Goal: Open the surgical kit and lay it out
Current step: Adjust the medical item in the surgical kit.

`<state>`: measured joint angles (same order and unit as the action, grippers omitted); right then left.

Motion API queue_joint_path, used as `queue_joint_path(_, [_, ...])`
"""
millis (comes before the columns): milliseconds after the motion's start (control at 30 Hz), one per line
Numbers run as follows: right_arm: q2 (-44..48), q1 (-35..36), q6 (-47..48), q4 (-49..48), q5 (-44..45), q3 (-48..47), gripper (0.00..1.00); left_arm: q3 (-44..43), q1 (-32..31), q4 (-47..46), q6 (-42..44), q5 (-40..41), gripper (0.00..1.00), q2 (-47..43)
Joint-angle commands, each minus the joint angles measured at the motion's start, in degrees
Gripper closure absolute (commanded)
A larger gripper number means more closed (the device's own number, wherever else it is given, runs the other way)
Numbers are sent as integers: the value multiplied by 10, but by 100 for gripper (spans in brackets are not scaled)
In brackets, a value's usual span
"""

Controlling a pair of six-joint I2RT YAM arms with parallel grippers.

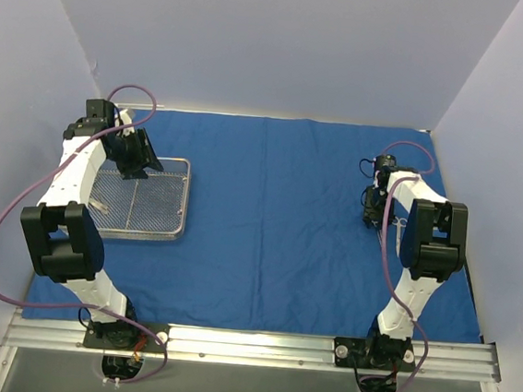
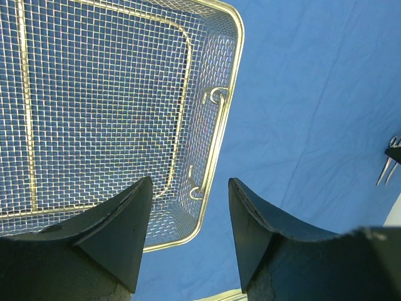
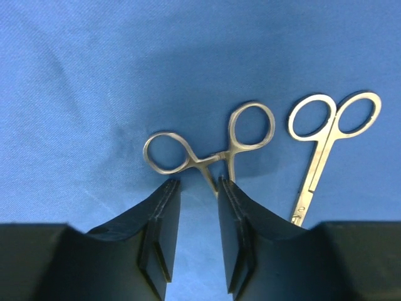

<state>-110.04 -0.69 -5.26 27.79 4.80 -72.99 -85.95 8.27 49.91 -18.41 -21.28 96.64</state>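
The royal-blue cloth wrap (image 1: 278, 216) lies spread flat over the table. The silver wire-mesh tray (image 1: 186, 203) sits on its left part, and a thin steel piece lies in its near left corner. My left gripper (image 1: 134, 170) hangs over the tray's far side. In the left wrist view this gripper (image 2: 189, 185) is open and holds nothing, above the tray's (image 2: 237, 56) handle end. My right gripper (image 3: 196, 185) is low over the cloth on the right, its jaws narrowly apart with only cloth between them. A steel ring-handled clamp (image 3: 213, 141) lies just ahead, its shaft running under the right finger (image 3: 229, 200). Steel scissors (image 3: 326, 132) lie beside it.
White walls close in the table on the left, right and back. The aluminium rail (image 1: 256, 344) carrying both arm bases runs along the near edge. The tips of the steel instruments (image 2: 390, 164) show at the right edge of the left wrist view.
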Motion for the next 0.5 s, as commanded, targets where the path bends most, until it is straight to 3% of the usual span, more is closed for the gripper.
queue_joint_path(0, [-14, 1, -6, 14, -14, 0, 71, 1, 4, -5, 2, -17, 39, -13])
queue_joint_path(367, [-30, -6, -48, 17, -29, -28, 75, 6, 7, -6, 3, -18, 39, -15])
queue_joint_path(467, [-26, -6, -53, 18, -35, -36, 71, 6, 8, -5, 2, -18, 39, -15])
